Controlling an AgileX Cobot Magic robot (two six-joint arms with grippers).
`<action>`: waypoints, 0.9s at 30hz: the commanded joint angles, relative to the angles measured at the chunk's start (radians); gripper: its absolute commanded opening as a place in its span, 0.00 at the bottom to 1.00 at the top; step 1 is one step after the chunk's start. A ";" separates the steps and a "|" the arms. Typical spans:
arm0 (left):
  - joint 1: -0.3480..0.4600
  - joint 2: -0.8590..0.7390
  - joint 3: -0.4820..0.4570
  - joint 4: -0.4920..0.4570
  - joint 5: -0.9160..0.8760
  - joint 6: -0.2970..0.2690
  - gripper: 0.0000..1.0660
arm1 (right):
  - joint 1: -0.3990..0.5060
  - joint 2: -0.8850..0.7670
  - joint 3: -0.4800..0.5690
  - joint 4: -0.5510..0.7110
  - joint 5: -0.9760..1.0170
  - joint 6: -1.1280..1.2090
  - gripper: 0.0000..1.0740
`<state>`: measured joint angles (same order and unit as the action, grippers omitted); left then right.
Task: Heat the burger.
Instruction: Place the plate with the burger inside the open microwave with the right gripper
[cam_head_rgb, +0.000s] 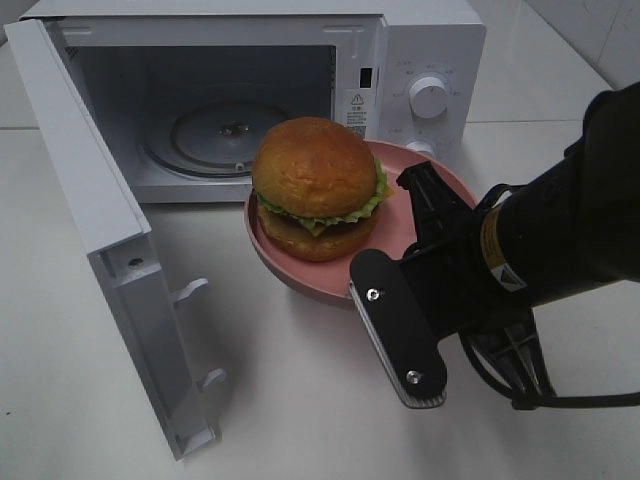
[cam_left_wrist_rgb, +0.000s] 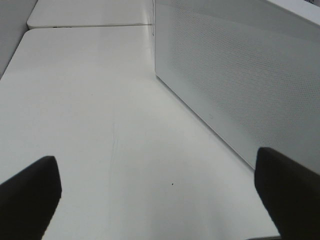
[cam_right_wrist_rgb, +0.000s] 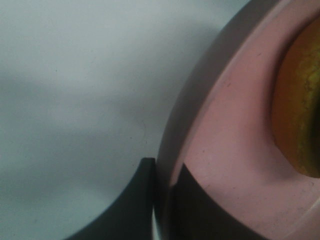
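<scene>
Burger on a plate at the open microwave. My right gripper is clenching the rim of the pink plate, one finger on each side of the rim. The burger is sitting on this plate, just in front of the microwave, which is standing toward the far edge of the tabletop. Its door is hanging wide open on the left, exposing the glass turntable. My left gripper is hovering released and empty, fingers spread, over bare tabletop beside a white dotted panel.
</scene>
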<state>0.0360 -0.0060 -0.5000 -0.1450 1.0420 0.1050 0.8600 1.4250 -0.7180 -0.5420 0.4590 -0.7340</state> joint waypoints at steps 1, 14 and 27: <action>-0.005 -0.024 0.003 0.000 -0.003 0.000 0.94 | -0.048 -0.006 -0.007 0.062 -0.069 -0.158 0.00; -0.005 -0.024 0.003 0.000 -0.003 0.000 0.94 | -0.195 -0.006 -0.007 0.437 -0.124 -0.778 0.00; -0.005 -0.024 0.003 0.000 -0.003 0.000 0.94 | -0.252 -0.006 -0.007 0.605 -0.164 -0.962 0.00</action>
<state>0.0360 -0.0060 -0.5000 -0.1450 1.0420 0.1050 0.6140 1.4270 -0.7180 0.0620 0.3550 -1.6850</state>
